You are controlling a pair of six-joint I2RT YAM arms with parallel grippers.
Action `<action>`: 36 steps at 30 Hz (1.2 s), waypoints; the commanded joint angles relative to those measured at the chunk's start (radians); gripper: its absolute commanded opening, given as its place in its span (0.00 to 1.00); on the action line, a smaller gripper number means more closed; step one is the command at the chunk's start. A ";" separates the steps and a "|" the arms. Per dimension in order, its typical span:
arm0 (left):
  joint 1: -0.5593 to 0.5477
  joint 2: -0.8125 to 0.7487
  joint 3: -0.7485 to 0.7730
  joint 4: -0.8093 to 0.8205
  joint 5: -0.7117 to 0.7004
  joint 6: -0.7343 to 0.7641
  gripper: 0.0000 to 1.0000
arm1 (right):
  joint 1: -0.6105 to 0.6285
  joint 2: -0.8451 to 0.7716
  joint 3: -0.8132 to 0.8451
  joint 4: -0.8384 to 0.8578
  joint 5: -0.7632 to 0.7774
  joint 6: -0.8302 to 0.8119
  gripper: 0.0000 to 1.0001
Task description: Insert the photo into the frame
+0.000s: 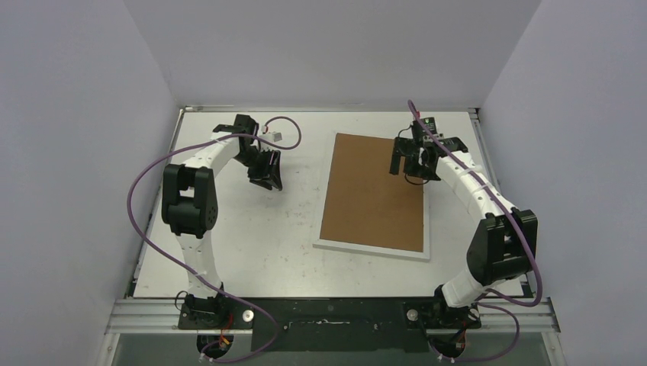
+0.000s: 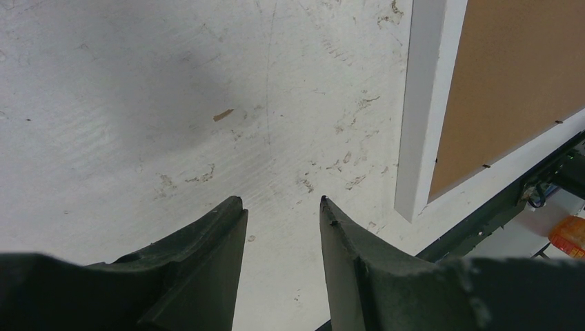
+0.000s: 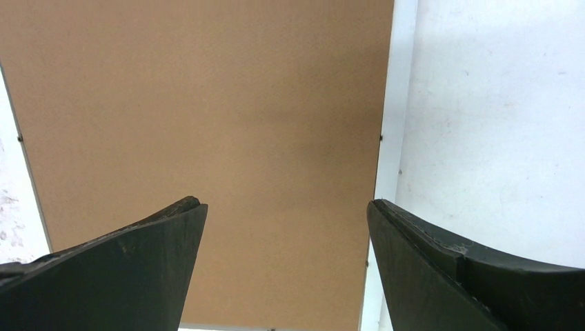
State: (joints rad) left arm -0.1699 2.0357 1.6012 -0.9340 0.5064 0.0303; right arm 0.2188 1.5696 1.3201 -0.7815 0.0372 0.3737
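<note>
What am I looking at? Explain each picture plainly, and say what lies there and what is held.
Two white robot arms stand bolted at the near edge of a table. The wide picture looks down from above; the other two come from cameras on each wrist. On the table lies a white frame filled by a brown backing board. No photo shows. The left gripper hangs over bare table, the right gripper over the board. The left is partly closed, the right is open, and both hold nothing.

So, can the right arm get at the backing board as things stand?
Probably yes: the right gripper hangs open directly above the board, with nothing visible between them.
</note>
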 commanded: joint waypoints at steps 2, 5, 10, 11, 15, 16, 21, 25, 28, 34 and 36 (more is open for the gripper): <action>0.004 -0.032 -0.004 0.022 0.040 0.002 0.41 | -0.036 0.043 0.065 0.151 0.029 0.010 0.90; -0.003 -0.027 -0.004 0.019 0.052 -0.001 0.41 | -0.059 0.088 0.097 0.239 0.024 0.014 0.90; -0.038 -0.049 -0.042 0.024 0.052 0.019 0.44 | -0.075 0.218 0.212 0.336 0.060 0.022 0.90; -0.046 -0.053 -0.049 0.016 0.054 0.028 0.46 | -0.083 0.252 0.245 0.334 0.069 0.025 0.90; -0.087 -0.092 -0.092 0.010 0.040 0.066 0.49 | -0.135 0.358 0.342 0.305 0.062 0.046 0.90; -0.099 -0.096 -0.096 0.009 0.037 0.068 0.50 | -0.150 0.368 0.345 0.311 0.049 0.052 0.90; -0.160 -0.077 -0.051 -0.011 0.049 0.045 0.51 | -0.177 0.412 0.366 0.364 0.001 0.053 0.90; -0.228 -0.071 -0.060 -0.009 0.026 0.063 0.51 | -0.173 0.471 0.410 0.373 -0.029 0.067 0.93; -0.269 -0.083 -0.105 0.010 -0.018 0.082 0.51 | -0.156 0.503 0.419 0.380 -0.055 0.070 0.97; -0.276 -0.079 -0.106 0.008 -0.003 0.076 0.51 | -0.131 0.539 0.414 0.420 -0.069 0.062 0.97; -0.278 -0.084 -0.109 0.005 0.008 0.080 0.51 | -0.129 0.550 0.418 0.433 -0.076 0.062 0.97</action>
State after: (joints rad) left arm -0.4576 2.0056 1.4914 -0.9356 0.5018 0.0906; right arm 0.0807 2.1067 1.7008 -0.4206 -0.0166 0.4313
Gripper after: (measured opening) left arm 0.511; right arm 0.966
